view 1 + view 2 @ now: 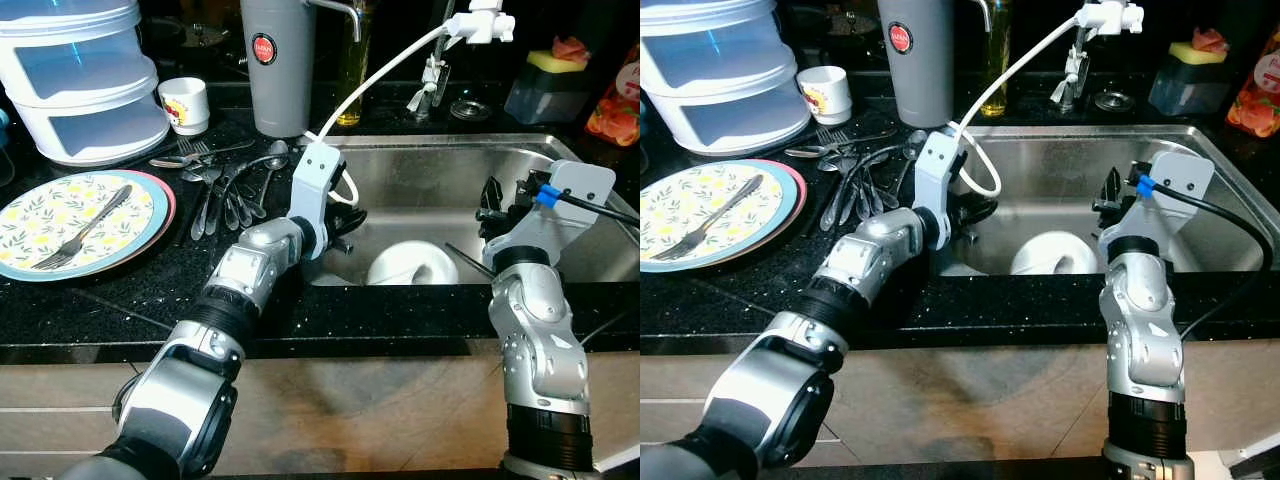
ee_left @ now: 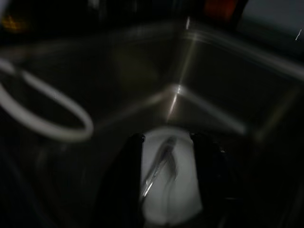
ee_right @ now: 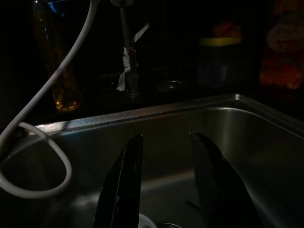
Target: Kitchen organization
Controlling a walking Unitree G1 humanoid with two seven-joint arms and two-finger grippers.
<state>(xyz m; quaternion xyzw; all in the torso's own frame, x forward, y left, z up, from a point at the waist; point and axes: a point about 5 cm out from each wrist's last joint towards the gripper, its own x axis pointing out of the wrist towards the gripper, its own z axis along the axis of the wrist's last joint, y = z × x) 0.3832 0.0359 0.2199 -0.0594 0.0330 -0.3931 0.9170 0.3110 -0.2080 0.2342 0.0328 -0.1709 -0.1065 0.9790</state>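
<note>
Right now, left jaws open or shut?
Open. In the left wrist view the left gripper shows a clear gap between its fingers, hanging over the white bowl in the sink.

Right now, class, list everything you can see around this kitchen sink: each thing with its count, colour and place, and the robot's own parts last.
Sink: one, steel, set in the black counter.
Bowl: one, white, in the sink bottom.
Hose: one, white, running from the tap down into the sink.
Plates: two stacked, floral on pink, counter left, with a fork on top.
Cutlery pile: several, silver, beside the sink.
Cup: one, white, behind the cutlery.
Tiered container: one, white and clear, back left.
Flask: one, grey, behind the sink.
Left gripper: open, over the bowl.
Right gripper: open, above the sink.
</note>
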